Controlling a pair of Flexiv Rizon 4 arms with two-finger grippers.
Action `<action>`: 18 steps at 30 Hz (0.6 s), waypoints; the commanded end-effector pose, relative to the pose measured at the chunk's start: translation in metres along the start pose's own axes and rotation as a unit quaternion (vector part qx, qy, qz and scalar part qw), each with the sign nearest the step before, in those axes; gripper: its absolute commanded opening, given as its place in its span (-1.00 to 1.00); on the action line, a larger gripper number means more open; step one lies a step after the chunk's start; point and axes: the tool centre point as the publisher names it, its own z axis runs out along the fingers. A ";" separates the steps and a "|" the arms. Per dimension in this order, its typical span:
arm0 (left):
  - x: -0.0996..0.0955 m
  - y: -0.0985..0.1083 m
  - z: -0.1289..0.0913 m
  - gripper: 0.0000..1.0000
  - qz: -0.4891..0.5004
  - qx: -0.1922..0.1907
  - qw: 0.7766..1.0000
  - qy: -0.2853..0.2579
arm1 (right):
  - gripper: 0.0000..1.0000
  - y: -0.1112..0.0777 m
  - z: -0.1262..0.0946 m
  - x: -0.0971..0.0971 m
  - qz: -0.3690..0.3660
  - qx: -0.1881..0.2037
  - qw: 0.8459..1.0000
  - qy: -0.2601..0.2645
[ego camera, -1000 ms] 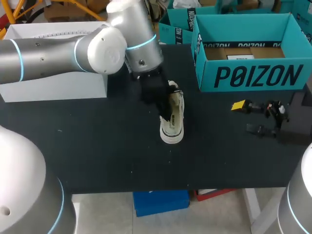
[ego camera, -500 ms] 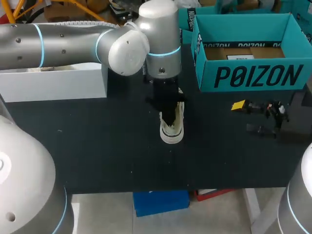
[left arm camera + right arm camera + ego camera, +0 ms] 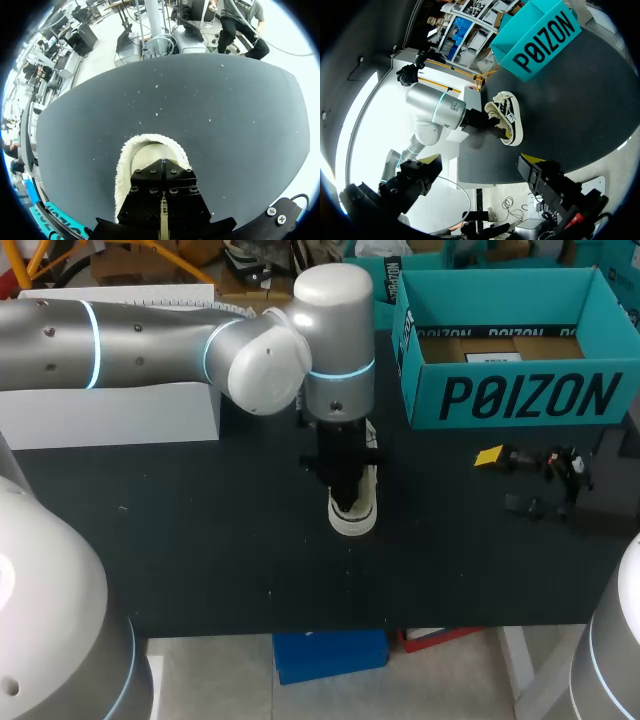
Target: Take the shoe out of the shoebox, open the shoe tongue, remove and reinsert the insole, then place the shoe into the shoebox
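A cream low-top shoe (image 3: 353,512) stands upright on the black table (image 3: 200,540), heel toward the front edge. My left arm reaches in over it, and its gripper (image 3: 345,496) points straight down into the shoe's opening. In the left wrist view the black gripper (image 3: 163,216) is shut, with the shoe's fuzzy white collar rim showing ahead of it; what its tips touch inside is hidden. The teal shoebox (image 3: 520,395) stands open at the back right. My right gripper (image 3: 510,480) rests open near the right edge, away from the shoe (image 3: 509,119).
A white box (image 3: 110,415) sits at the back left under my left arm. A second teal box (image 3: 362,295) stands behind the shoebox. Bare table lies in front of the shoe and to its left.
My left arm has swung to the right and turned upright, bringing its gripper from the shoe's left side down into the opening. The shoe and the right arm have stayed put.
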 end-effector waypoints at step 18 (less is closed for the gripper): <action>-0.009 0.001 -0.021 -1.00 0.000 -0.017 1.000 -0.020 | 1.00 0.000 0.000 0.000 0.000 0.000 1.000 0.000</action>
